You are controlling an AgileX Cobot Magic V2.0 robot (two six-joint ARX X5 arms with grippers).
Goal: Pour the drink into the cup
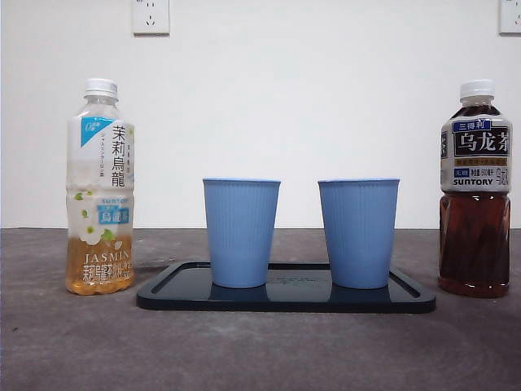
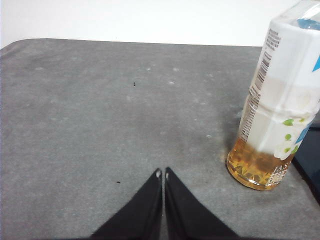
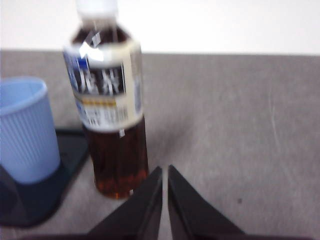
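Standing upright at opposite ends of the table (image 1: pixel 260 350), both bottles are capped and untouched: the jasmine bottle (image 1: pixel 99 187) nearly empty, with only a band of pale tea at the bottom, the oolong bottle (image 1: pixel 476 191) almost full of dark tea. Between them two blue cups sit on a dark tray (image 1: pixel 285 300), the left cup (image 1: pixel 240 232) and right cup (image 1: pixel 359 232) a little apart, both open-side up. Neither arm shows in the front view. Left gripper (image 2: pixel 163 174) has its jaws pressed together, holding nothing; the jasmine bottle (image 2: pixel 277 100) stands near it, off to one side, not in line with the jaws. Right gripper (image 3: pixel 164 170) is likewise closed and empty, and the oolong bottle (image 3: pixel 110 100) stands just ahead and slightly aside, the right cup (image 3: pixel 25 130) beyond it on the tray (image 3: pixel 35 200). Long axis of both bottles is vertical, so a side-on grasp at mid-body looks right. Right arm seems nearer its bottle; jaws must open first.
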